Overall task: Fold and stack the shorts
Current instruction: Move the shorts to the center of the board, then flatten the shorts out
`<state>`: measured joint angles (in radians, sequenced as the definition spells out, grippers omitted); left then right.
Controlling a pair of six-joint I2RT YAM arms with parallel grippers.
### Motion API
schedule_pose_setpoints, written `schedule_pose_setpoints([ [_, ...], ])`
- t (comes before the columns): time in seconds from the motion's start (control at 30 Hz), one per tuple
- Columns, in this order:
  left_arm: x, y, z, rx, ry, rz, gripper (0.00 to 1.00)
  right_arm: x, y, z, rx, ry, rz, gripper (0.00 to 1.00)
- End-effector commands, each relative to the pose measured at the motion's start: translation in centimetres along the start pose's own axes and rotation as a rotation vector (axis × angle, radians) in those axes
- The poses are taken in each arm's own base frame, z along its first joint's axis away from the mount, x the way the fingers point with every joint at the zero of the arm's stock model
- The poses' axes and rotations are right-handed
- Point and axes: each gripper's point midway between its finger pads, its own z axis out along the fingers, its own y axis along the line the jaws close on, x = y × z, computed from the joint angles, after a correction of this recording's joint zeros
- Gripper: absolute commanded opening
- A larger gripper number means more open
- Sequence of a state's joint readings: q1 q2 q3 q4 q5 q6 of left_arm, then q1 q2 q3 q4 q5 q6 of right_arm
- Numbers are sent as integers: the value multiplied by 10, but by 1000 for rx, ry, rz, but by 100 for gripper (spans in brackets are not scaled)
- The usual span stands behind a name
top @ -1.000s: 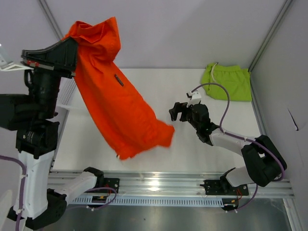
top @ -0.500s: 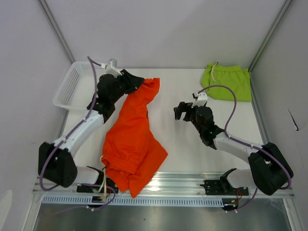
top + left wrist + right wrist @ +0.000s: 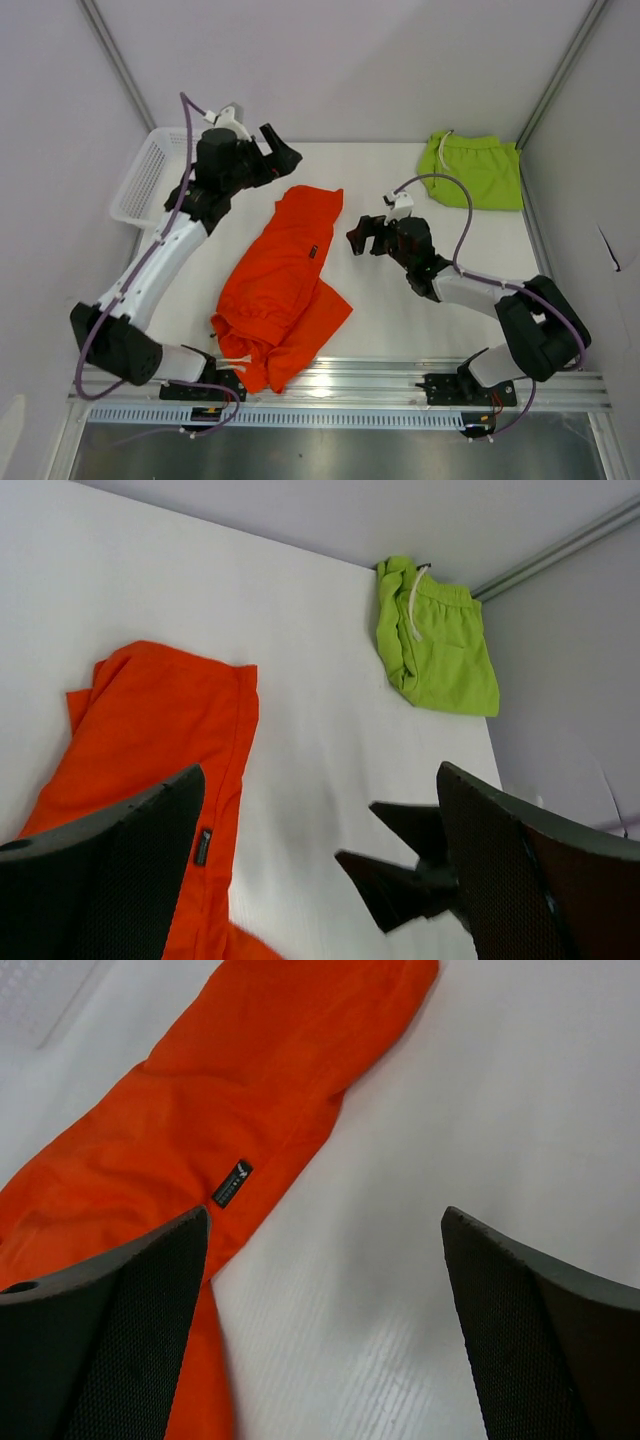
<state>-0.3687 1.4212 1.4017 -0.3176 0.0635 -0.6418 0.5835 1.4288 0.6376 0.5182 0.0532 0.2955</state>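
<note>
Just changed: left gripper [image 3: 280, 155] has dropped the orange shorts [image 3: 285, 285]; jaws wide, empty.
Orange shorts: crumpled on the table, centre toward 7 o'clock.
Right gripper [image 3: 361, 238]: wide open, empty, at their 3 o'clock.
Lime green shorts [image 3: 475, 170]: 1 o'clock corner.
Meaning: flattening and folding can likely begin.

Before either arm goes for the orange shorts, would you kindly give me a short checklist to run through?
1. Left pincer open, holding nothing: ok.
2. Right pincer open, holding nothing: ok.
3. Orange shorts spread flat for folding: not ok; they are rumpled and the near end is bunched.
4. Orange shorts wholly on the table: not ok; the near end reaches the metal rail.
5. Green shorts out of the way in the far right corner: ok.
6. Basket apart from the orange shorts: ok.
</note>
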Motion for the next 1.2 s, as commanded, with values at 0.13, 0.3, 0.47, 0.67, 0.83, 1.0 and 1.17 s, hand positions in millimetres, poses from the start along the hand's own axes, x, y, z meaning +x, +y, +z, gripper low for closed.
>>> schedule_pose_setpoints([
  [0.13,76,51,-71,-102,118,13,99,6,45,25,-216,79,53,94],
  [0.3,154,89,-88,-128,262,-47,98,21,35,45,-166,166,150,90],
  [0.47,186,93,-102,-76,298,-66,98,25,19,61,-190,217,332,88],
  [0.67,200,103,-111,-97,325,-26,98,20,-6,100,-151,252,506,79],
  [0.83,205,109,-113,-116,342,-6,98,8,-17,137,-91,226,516,75],
  [1.0,205,113,-117,-132,339,9,98,9,-32,175,-40,230,534,67],
  [1.17,202,116,-119,-146,325,28,98,14,-52,190,110,231,467,64],
])
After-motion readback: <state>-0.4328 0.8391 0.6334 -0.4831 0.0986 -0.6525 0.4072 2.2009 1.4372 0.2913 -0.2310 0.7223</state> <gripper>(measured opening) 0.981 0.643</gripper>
